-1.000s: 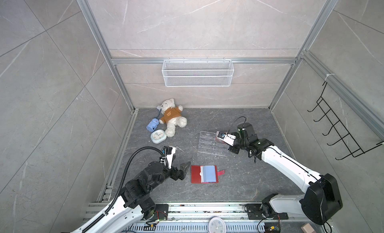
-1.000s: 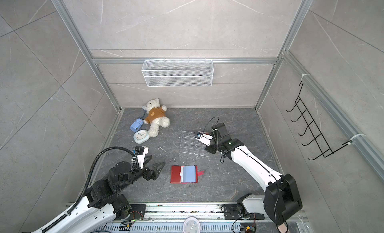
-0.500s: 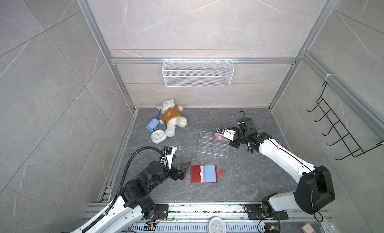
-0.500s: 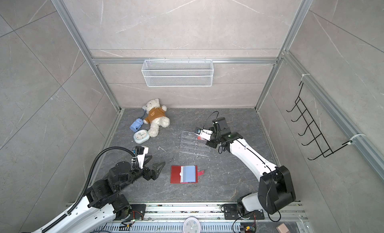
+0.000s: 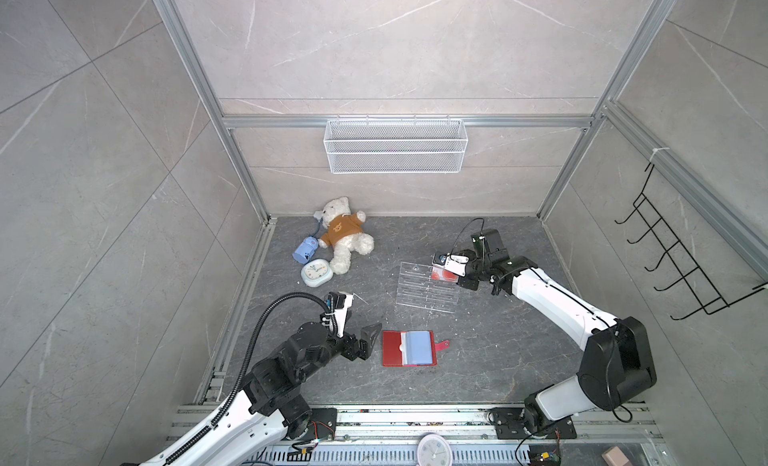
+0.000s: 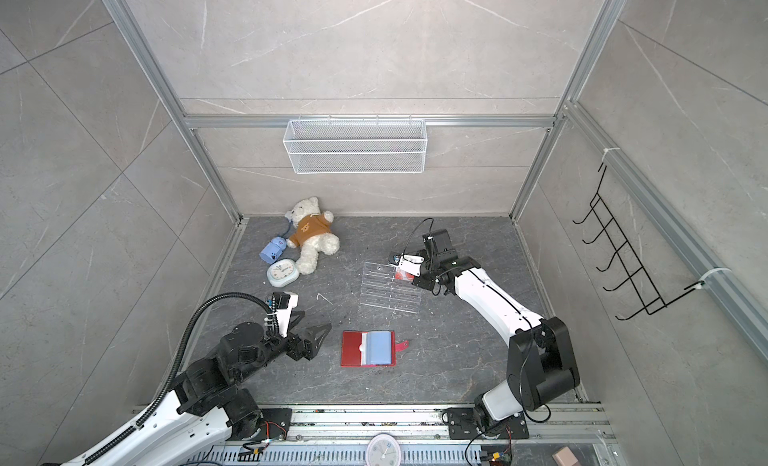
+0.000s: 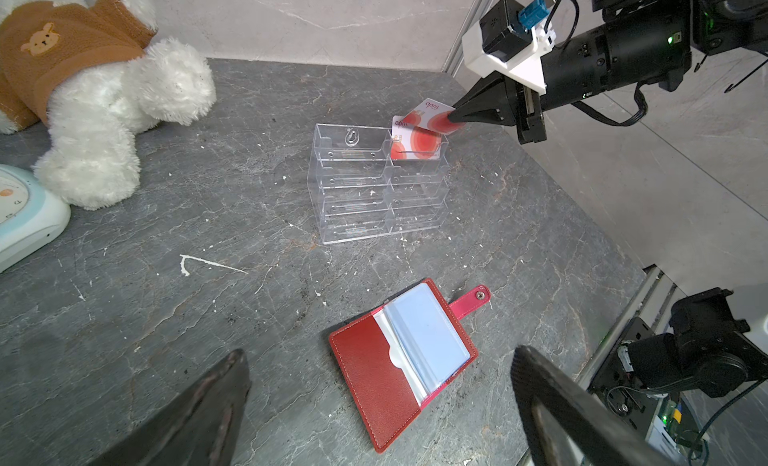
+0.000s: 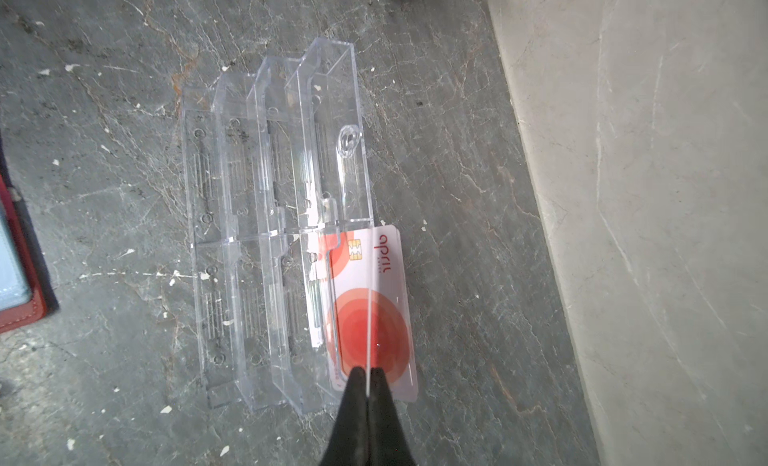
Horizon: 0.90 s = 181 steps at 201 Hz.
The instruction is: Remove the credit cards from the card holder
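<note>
— While the right gripper (image 8: 368,372) is over the clear rack (image 7: 353,185), what's it got?
— Clamped on a credit card (image 7: 432,110) by one end, long axis straight out from the tips, just above the seated card (image 7: 415,145) in the top tier.
— And the card holder (image 5: 392,348)?
— Open flat, well apart from it. The left gripper (image 5: 368,341), jaws wide w/ nothing in them, is just beside it. Nearer arm, IMO.

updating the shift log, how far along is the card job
Done: one credit card sits in the clear rack's top tier. In hand: the right end effector is shut on a second card at that tier. Left: the open card holder shows only blue sleeves; any cards remaining can't be seen.
</note>
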Motion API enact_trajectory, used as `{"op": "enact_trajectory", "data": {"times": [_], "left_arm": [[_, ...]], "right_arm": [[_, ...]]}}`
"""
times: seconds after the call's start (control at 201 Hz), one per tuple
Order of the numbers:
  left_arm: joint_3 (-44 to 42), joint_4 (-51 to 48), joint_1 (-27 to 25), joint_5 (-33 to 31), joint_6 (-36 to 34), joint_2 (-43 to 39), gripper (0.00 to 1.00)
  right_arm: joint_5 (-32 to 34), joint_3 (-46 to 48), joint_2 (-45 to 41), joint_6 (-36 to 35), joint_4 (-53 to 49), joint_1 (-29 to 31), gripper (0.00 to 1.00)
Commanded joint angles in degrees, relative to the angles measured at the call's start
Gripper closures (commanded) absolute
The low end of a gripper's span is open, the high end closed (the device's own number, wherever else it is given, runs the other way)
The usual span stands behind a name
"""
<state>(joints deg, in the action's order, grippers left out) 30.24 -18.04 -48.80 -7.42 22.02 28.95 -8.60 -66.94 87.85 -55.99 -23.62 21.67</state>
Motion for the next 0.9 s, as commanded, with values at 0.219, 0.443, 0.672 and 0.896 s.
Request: {"op": "enact_trajectory", "data": {"times": [0.219,0.443,0.672,0.896], "left_arm": [[0.4,1.4,0.1,-1.0,-1.2,0.6,0.0],[0.3,1.6,0.1,-1.0,-1.3,1.0,0.0],[0.3,1.6,0.1,-1.0,-1.4,1.1,0.0],[0.1,2.2,0.1,-0.6,-1.4,1.4,0.0]], "right_arm": [[2.2,-2.1,2.1,-4.3,-1.7,-0.2,1.0],[2.6,-2.7,3.3,-4.7,-1.6,-0.2,1.0],[2.6,-3.3,4.3,-5.0,-2.2,-0.3,1.0],[1.4,-3.7,4.7,-5.4,-3.8,-0.3,1.0]]}}
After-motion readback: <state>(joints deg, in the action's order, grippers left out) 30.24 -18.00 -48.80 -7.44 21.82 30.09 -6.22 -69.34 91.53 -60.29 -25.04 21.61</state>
